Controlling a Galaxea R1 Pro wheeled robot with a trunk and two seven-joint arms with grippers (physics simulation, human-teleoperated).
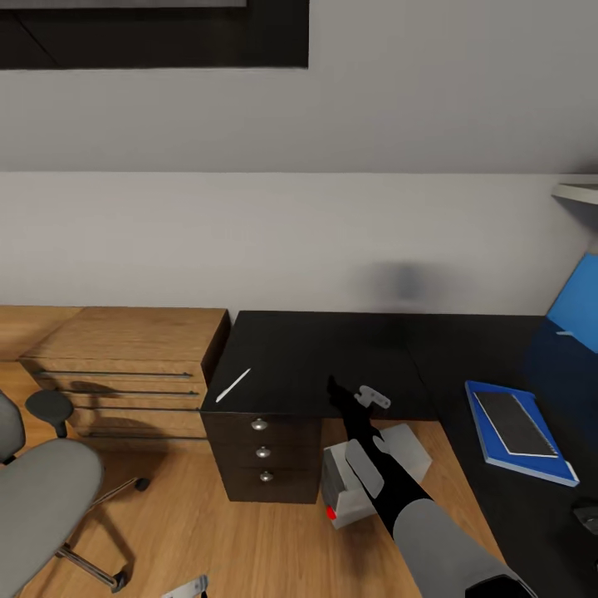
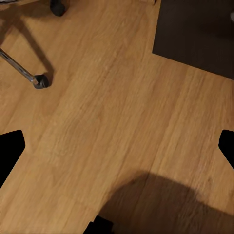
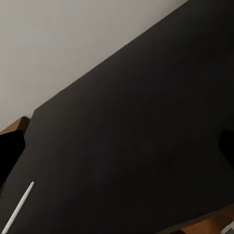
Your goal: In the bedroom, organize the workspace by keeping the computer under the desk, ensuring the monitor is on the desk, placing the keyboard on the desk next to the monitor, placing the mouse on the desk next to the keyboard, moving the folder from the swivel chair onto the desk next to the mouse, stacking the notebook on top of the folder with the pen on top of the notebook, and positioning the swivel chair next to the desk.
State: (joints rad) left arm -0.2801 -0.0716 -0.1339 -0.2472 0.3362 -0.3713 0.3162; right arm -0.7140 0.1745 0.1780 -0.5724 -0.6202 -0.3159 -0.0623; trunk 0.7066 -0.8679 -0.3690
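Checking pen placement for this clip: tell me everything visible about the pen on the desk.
The pen is a thin, white, straight stick, plain and unmarked as far as can be told. It lies flat and diagonal on the black desk, near its left end above the drawers, touching nothing else. The right gripper is nearby over the desk, apart from it. The right wrist view shows it too.

The flat matte worktop [image 1: 332,357] is black, and the thin pen [image 1: 232,385] on it is white. A rectangular folder [image 1: 522,432] is bright blue under a dark grey notebook [image 1: 515,423]. The padded swivel chair [image 1: 41,498] is light grey; the plank floor [image 2: 117,112] is honey-brown woodgrain.
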